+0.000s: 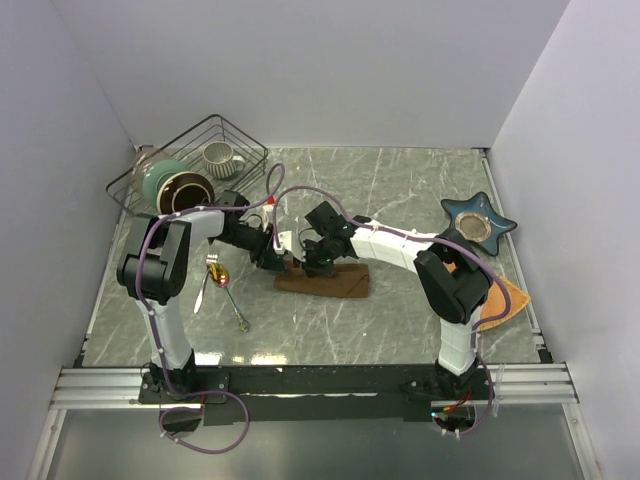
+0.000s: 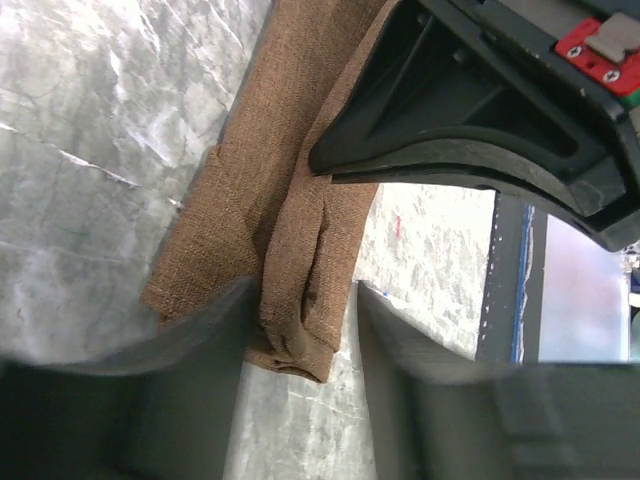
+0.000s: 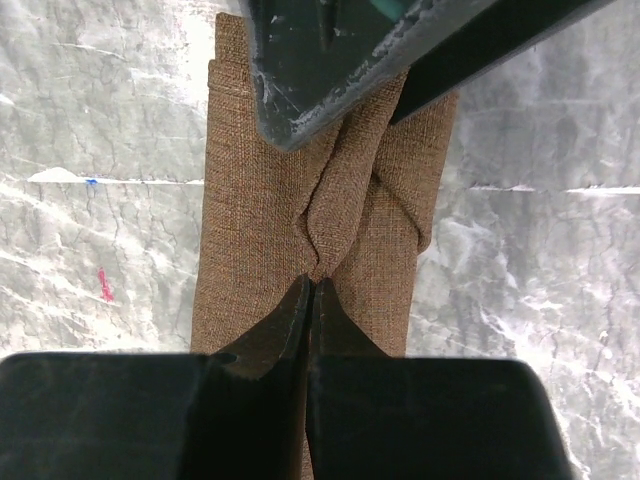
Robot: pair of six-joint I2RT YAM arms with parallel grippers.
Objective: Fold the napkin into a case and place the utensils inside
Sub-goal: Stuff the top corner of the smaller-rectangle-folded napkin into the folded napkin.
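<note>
At the middle of the top view, the napkin (image 1: 340, 284) is seen folded into a narrow brown strip laid flat on the marble table (image 1: 400, 330), its long side running left to right. Both grippers are set on the left part of it, close together. The right gripper (image 3: 312, 285) is closed tight, and a small pucker of cloth is pinched between its tips, with creases fanning from that pinch across the strip. The left gripper (image 2: 305, 292) is held with its jaws parted astride a raised fold at the very end of the strip. That fold is touched by the finger at the lower left of the wrist view, while bare marble is seen between the cloth and the other finger, so nothing is clamped there. To the lower left of the strip the utensils (image 1: 221, 278) are laid on the table, apart from the cloth and outside it. A wire basket (image 1: 213, 119) holding a mug (image 1: 220, 157) and bowls (image 1: 165, 182) is placed at the upper left, a blue star-shaped dish (image 1: 478, 222) at the right, and an orange mat (image 1: 508, 298) below that dish
</note>
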